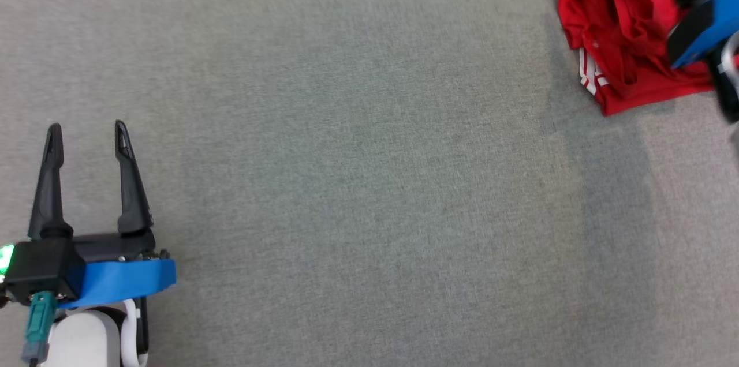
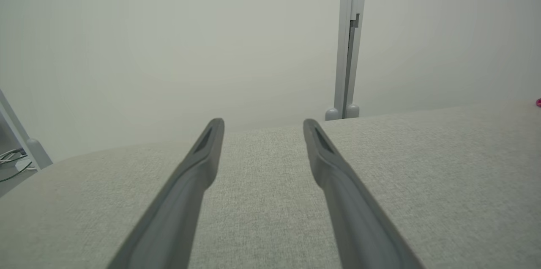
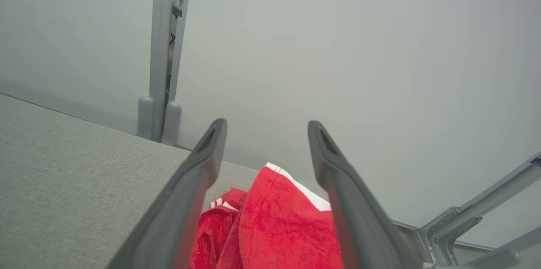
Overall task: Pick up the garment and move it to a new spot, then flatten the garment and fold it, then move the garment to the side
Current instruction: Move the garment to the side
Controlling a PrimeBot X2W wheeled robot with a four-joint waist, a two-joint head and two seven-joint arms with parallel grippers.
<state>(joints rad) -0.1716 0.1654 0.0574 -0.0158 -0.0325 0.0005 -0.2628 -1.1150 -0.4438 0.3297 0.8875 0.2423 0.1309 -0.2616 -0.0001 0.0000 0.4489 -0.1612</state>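
The red garment (image 1: 612, 21) is seen bunched at upper right under the wide-open right gripper (image 3: 265, 133); flattening is judged next, the open left gripper (image 1: 88, 136) being needed too.

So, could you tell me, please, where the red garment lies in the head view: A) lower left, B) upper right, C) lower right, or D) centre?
B: the crumpled red garment sits in the upper right corner on the grey table, with the open right claw over it, far from the left claw.
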